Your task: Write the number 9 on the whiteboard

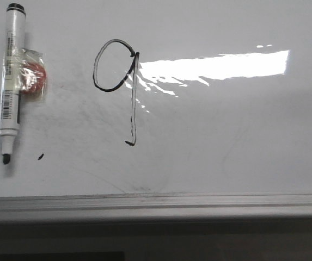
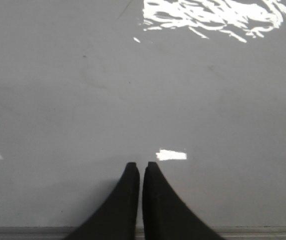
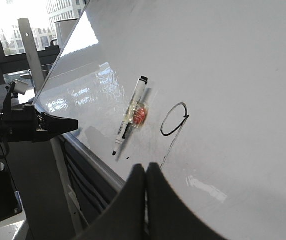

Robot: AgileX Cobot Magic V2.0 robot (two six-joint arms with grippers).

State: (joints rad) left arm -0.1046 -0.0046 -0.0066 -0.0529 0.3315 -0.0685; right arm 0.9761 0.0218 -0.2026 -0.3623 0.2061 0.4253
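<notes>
Ink is already down: the thin black hand-drawn number 9 (image 1: 117, 89), an oval loop with a long straight tail, stands a little left of centre on the large glossy white whiteboard (image 1: 226, 141), its tail running toward the grey metal edge strip (image 1: 156, 200) and ending well short of it. You will find the white-barrelled marker pen (image 1: 10, 81) with its black tip bare lying flat on the board well to the left of the figure, its long axis roughly parallel to the tail, tip toward the edge strip, with a red piece under clear tape (image 1: 31, 76) fixed to its side; a tiny black ink speck (image 1: 40, 157) sits just beside the tip. Your left gripper (image 2: 142, 167) is clenched on nothing, its black fingers (image 2: 128, 200) nearly touching, over bare board beside the edge strip. Your right gripper (image 3: 145, 169) is likewise pinched together and empty, hanging off the board's near edge with pen and figure ahead of it. Judged from this, the writing looks finished; should you want the pen again, which arm is nearer cannot be told from these views.
</notes>
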